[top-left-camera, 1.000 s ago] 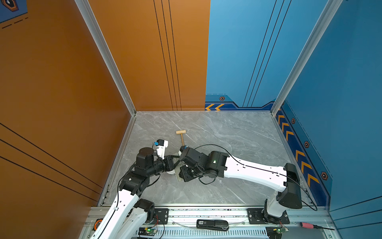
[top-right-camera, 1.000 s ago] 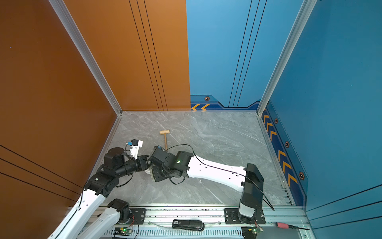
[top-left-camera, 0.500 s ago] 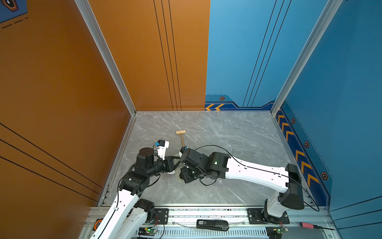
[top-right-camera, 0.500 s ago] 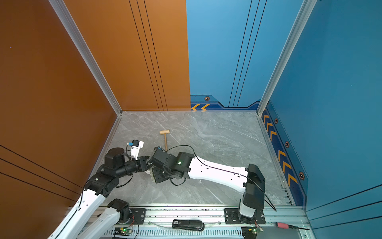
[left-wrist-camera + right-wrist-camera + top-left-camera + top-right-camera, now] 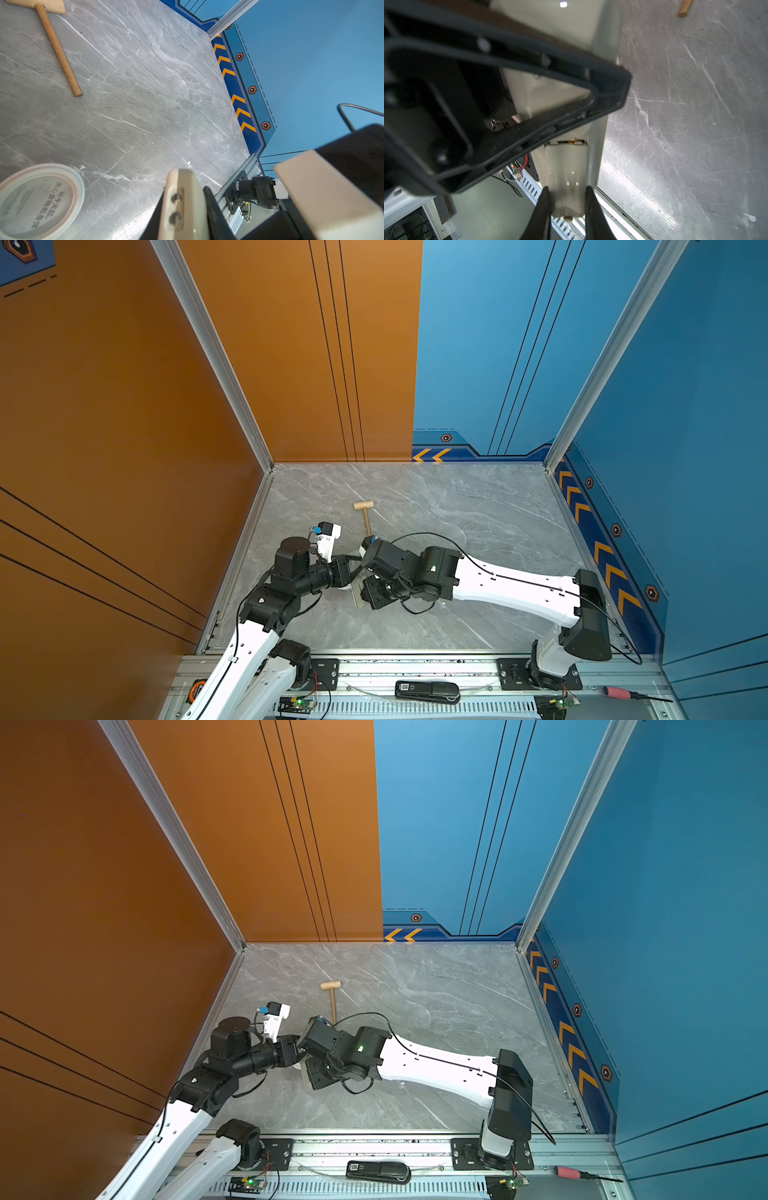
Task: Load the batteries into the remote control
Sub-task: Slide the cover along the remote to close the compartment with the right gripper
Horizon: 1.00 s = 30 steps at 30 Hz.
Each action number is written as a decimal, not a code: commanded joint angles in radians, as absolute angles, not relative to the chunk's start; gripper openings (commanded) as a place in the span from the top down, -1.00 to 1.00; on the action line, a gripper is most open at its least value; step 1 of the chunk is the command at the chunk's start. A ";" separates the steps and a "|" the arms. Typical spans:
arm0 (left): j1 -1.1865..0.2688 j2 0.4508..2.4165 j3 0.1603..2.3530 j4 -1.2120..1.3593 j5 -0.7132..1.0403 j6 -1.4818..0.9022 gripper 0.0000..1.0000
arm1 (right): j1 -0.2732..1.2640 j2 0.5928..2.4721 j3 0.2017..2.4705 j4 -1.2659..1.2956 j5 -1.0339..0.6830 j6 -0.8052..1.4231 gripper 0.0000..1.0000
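Two things bug me right now. First, my right fingers [image 5: 548, 193] are clamped on only the very end of the remote control [image 5: 566, 164]. The remote hangs near the handle end of the wooden mallet [image 5: 367, 522], on the side away from its head, and looks lifted off the counter [image 5: 478, 531]. With a grip that short, any sideways push could lever the remote around in the pads or pop it out.

My left fingers [image 5: 197, 187] are clamped on the remote too. The left arm's black hardware also blocks most of my right wrist view, so any nudge from the left is half blind.

Second, the batteries. I can't make them out properly. There's a gold sliver in a seam [image 5: 566, 142] across the remote's back, which might be them, but I can't tell. If that seam is a cover that isn't fully seated, one bump could spring it and scatter them toward the mallet.
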<state>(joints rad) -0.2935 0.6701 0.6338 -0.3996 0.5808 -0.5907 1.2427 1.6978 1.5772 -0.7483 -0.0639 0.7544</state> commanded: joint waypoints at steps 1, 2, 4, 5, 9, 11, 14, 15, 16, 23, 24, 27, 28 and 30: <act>-0.296 0.663 0.638 -0.420 0.610 -0.568 1.00 | 1.246 1.666 1.568 -0.761 -0.028 0.729 1.00; -0.295 0.664 0.638 -0.420 0.608 -0.567 1.00 | 1.245 1.666 1.569 -0.769 -0.027 0.727 1.00; -0.296 0.665 0.638 -0.418 0.606 -0.568 1.00 | 1.247 1.662 1.571 -0.783 -0.022 0.726 1.00; -0.296 0.665 0.638 -0.418 0.605 -0.569 1.00 | 1.247 1.658 1.567 -0.785 -0.021 0.726 1.00; -0.294 0.668 0.638 -0.417 0.601 -0.566 1.00 | 1.246 1.655 1.564 -0.789 -0.019 0.724 1.00; -0.295 0.669 0.639 -0.417 0.601 -0.567 1.00 | 1.245 1.656 1.565 -0.788 -0.017 0.725 1.00; -0.296 0.668 0.638 -0.417 0.602 -0.566 1.00 | 1.246 1.667 1.574 -0.788 -0.017 0.724 1.00; -0.296 0.668 0.638 -0.418 0.603 -0.567 1.00 | 1.246 1.671 1.579 -0.789 -0.019 0.722 1.00; -0.297 0.668 0.638 -0.417 0.605 -0.567 1.00 | 1.246 1.677 1.585 -0.788 -0.021 0.718 1.00; -0.298 0.664 0.638 -0.418 0.609 -0.569 1.00 | 1.238 1.700 1.597 -0.779 -0.043 0.719 1.00; -0.298 0.663 0.637 -0.417 0.610 -0.569 1.00 | 1.237 1.700 1.598 -0.779 -0.045 0.718 1.00; -0.297 0.663 0.635 -0.417 0.610 -0.569 1.00 | 1.232 1.703 1.597 -0.775 -0.055 0.717 1.00; -0.298 0.662 0.634 -0.417 0.610 -0.569 1.00 | 1.230 1.704 1.597 -0.772 -0.060 0.717 1.00; -0.298 0.663 0.633 -0.417 0.611 -0.568 1.00 | 1.229 1.705 1.596 -0.767 -0.066 0.718 1.00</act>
